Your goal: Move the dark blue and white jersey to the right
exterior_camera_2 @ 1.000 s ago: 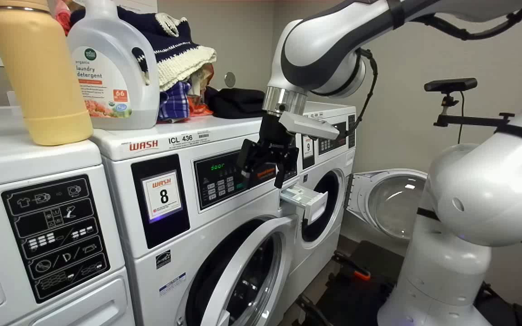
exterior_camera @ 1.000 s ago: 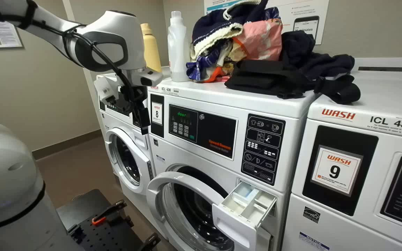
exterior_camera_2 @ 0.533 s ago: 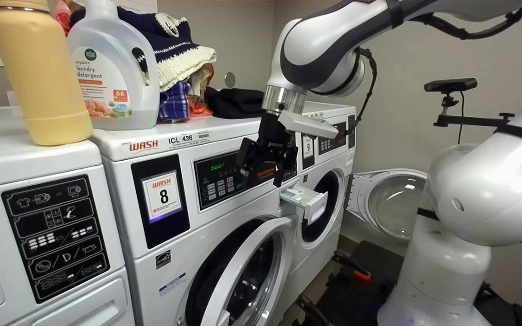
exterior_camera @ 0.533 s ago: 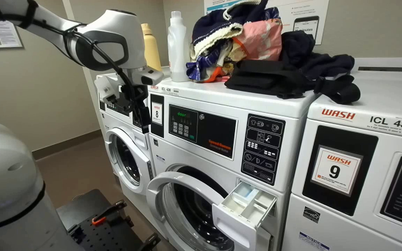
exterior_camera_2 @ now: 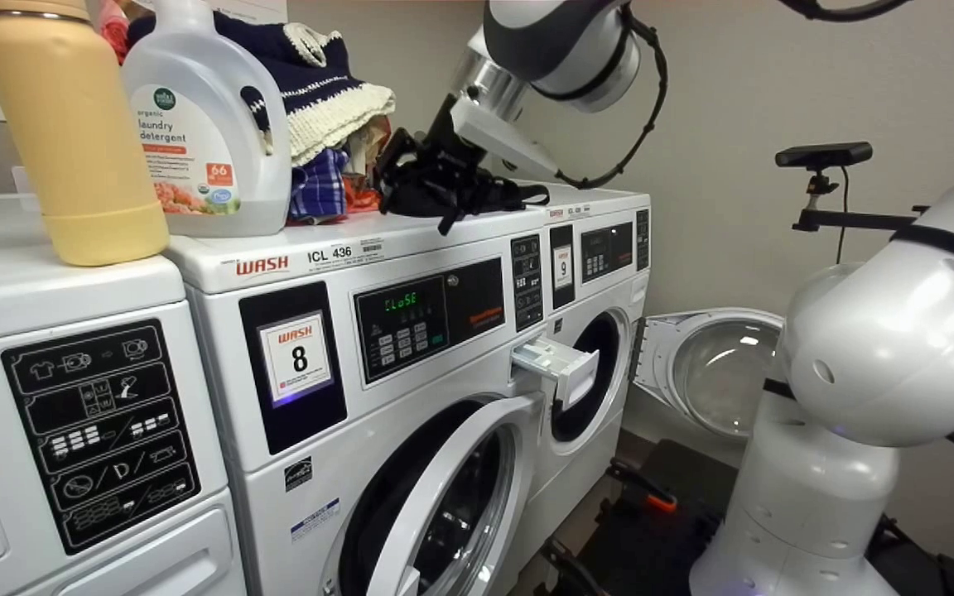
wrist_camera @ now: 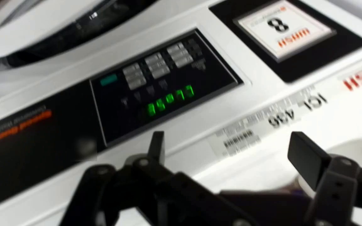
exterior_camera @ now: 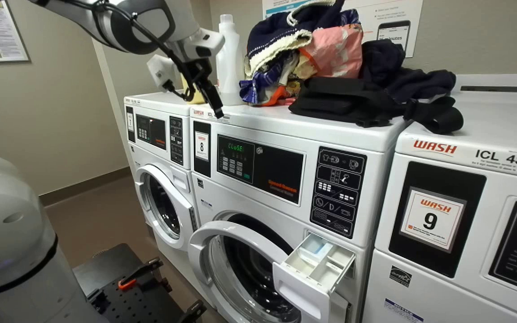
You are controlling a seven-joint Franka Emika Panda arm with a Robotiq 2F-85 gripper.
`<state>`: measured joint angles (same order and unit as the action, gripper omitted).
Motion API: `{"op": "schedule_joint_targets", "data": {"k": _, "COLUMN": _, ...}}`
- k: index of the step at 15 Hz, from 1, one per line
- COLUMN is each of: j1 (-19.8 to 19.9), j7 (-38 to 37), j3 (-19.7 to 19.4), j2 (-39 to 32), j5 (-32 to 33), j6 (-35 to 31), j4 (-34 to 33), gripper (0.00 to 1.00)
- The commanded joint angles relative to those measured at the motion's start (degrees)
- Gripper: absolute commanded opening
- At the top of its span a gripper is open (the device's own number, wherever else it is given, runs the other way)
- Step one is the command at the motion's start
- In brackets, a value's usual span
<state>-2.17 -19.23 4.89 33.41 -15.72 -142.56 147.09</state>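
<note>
Jersey (exterior_camera: 274,29) atop clothes pile (exterior_camera: 337,51); I judge grasp and rightward move outstanding. My gripper (wrist_camera: 228,150): fingers wide, seemingly empty (wrist view blurred).

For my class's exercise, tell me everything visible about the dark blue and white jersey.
The jersey looks like chunky knit: dark blue, with thin white striping and a thick cream border. It lies bunched atop the clothes heap on washer 8, seemingly touching blue plaid cloth and pink fabric. In an exterior view the detergent bottle partly hides it. The open gripper doesn't hold it.
</note>
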Motion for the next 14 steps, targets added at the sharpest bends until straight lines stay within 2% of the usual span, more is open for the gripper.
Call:
{"op": "schedule_joint_targets", "data": {"k": 1, "j1": 4.56, "j7": -7.61, "j3": 4.04, "j2": -5.89, "j5": 3.27, "j6": -5.79, "j4": -10.49, "gripper": 1.0}}
{"op": "schedule_joint_targets", "data": {"k": 5, "j1": 10.87, "j7": -16.73, "j3": 9.53, "j2": -11.27, "j5": 11.71, "j6": -11.86, "j4": -21.21, "gripper": 1.0}}
{"op": "schedule_joint_targets", "data": {"k": 8, "j1": 15.83, "j7": -25.34, "j3": 13.66, "j2": -15.11, "j5": 20.82, "j6": -13.9, "j4": -28.92, "gripper": 1.0}}
{"op": "schedule_joint_targets", "data": {"k": 14, "j1": 27.01, "j7": -44.91, "j3": 23.47, "j2": -23.38, "j5": 40.51, "j6": -12.84, "j4": -43.69, "gripper": 1.0}}
